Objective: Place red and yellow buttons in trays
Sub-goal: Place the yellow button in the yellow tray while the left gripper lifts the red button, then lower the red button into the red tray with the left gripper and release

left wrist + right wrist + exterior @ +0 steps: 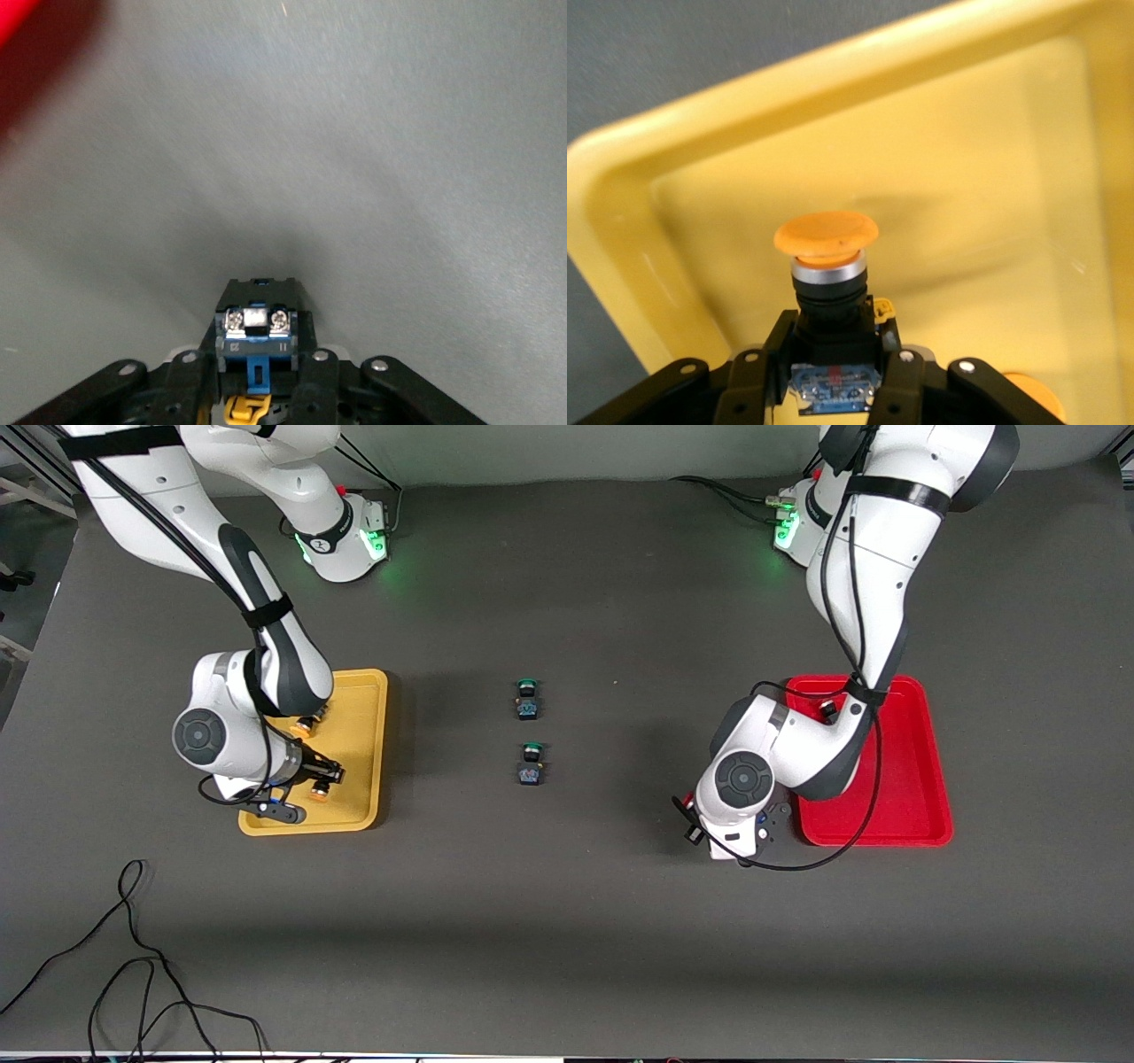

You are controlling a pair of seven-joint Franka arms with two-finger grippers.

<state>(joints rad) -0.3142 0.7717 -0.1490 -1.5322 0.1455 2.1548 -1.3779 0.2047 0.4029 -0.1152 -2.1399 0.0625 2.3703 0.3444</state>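
A loose black cable (133,965) lies nearest on the grey table (567,921). The left gripper (266,376) pinches a button (257,332), cap hidden, just beside the red tray (921,779). The right gripper (837,372) pinches a yellow button (827,257) over the yellow tray (368,744). Two green buttons (529,731) sit between the trays.

— What did your right wrist camera give you?

— You saw the right gripper (835,350) with its jaws closed on the black-and-blue body of an orange-capped button (827,235), held over the yellow tray (647,248).

— Anything else in it?

— A second orange cap (1036,394) showed at the edge, inside the tray. Grey desk (647,53) lay just past the rim.
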